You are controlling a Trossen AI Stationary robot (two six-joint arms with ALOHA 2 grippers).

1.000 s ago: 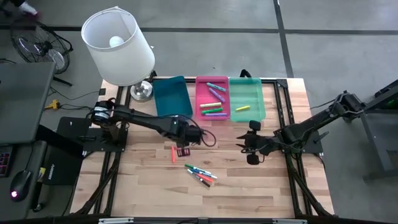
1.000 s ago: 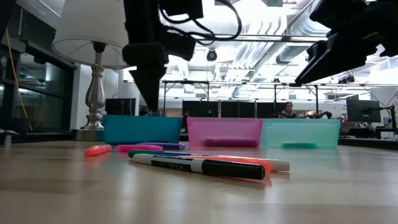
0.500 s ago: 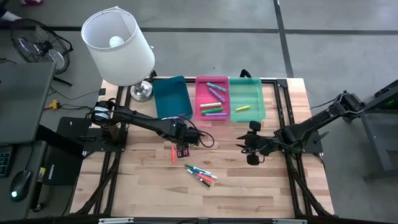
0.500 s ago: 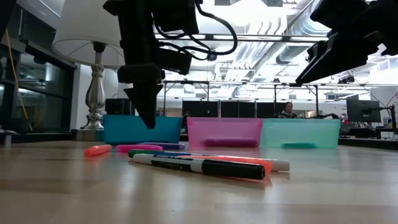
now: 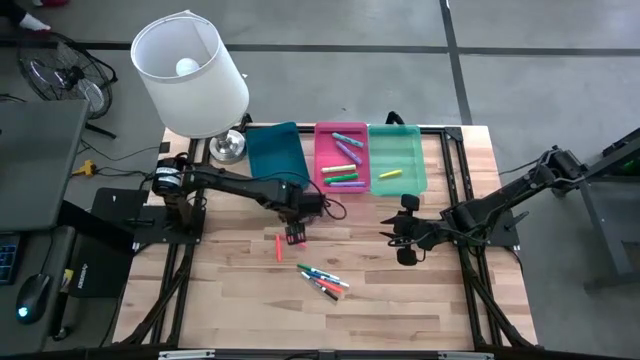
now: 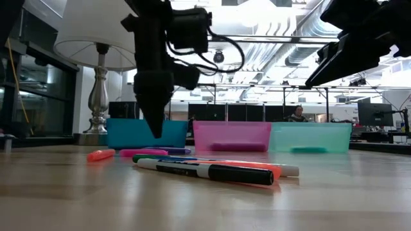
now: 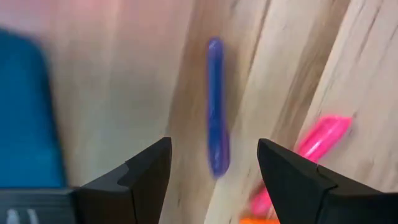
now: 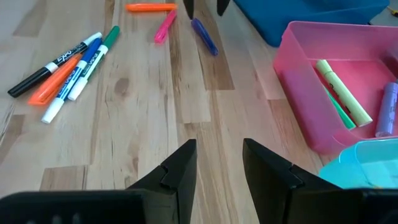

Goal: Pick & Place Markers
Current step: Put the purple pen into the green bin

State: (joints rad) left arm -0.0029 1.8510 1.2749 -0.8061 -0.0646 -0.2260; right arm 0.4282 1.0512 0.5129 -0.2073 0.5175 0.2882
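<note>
Three markers lie flat on the wood left of centre: an orange one (image 5: 278, 247), a pink one (image 7: 318, 140) and a blue-purple one (image 7: 215, 106). My left gripper (image 7: 214, 146) hangs open just above the blue-purple marker with a finger on either side, touching nothing. Several more markers (image 5: 322, 281) lie in a loose bunch nearer the front edge. Others lie in the pink tray (image 5: 342, 140) and the green tray (image 5: 412, 150). My right gripper (image 5: 404, 236) waits open at centre right, above the table.
A blue tray (image 5: 277, 155) stands left of the pink and green trays along the far edge. A lamp with a white shade (image 5: 188, 75) stands at the far left corner. Bare wood lies between the two grippers and toward the front edge.
My left gripper has come down a little toward the blue-purple marker and shifted slightly toward the far edge, while its arm has swung toward the trays. The markers have stayed where they were.
</note>
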